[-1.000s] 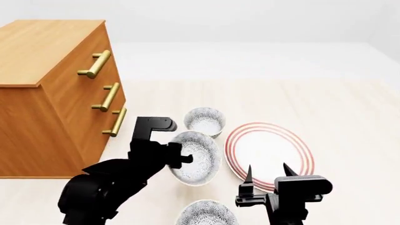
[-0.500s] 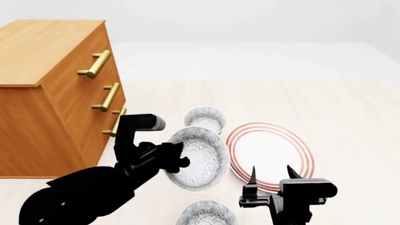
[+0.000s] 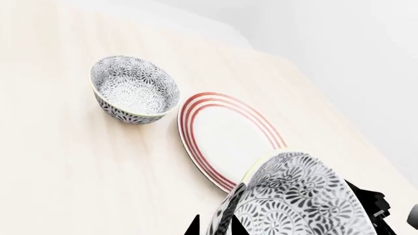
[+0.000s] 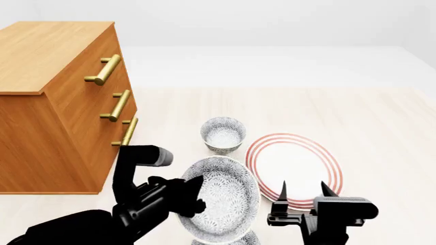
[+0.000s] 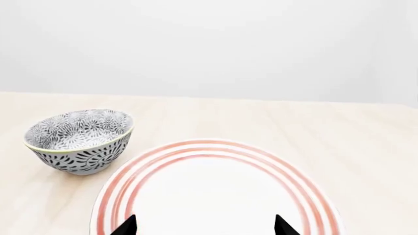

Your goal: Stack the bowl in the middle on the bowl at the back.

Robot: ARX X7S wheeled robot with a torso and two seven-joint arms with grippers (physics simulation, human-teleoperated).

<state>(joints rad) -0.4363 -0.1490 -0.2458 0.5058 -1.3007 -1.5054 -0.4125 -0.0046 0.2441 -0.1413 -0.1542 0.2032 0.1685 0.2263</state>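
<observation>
Left gripper (image 4: 194,196) is clamping the rim of the bowl in the middle (image 4: 221,198) and holding it tilted above the desk (image 4: 354,117) — the inside is facing the head camera. In the left wrist view the same bowl (image 3: 297,203) is filling the near corner, patterned inside showing. It is hanging near the plate (image 4: 294,168) with red rings, overlapping that plate's edge in the head view.

The bowl at the back (image 4: 223,135) is sitting upright on the desk, just beside the plate's far-left edge, apart from the held bowl. A third speckled bowl (image 4: 246,240) is only partly showing under the held one.

Right gripper (image 4: 303,193) is hovering over the near edge of the plate, fingers spread wide and holding nothing — both tips showing in the right wrist view (image 5: 203,226).

A wooden drawer chest (image 4: 58,102) is standing at the left.
</observation>
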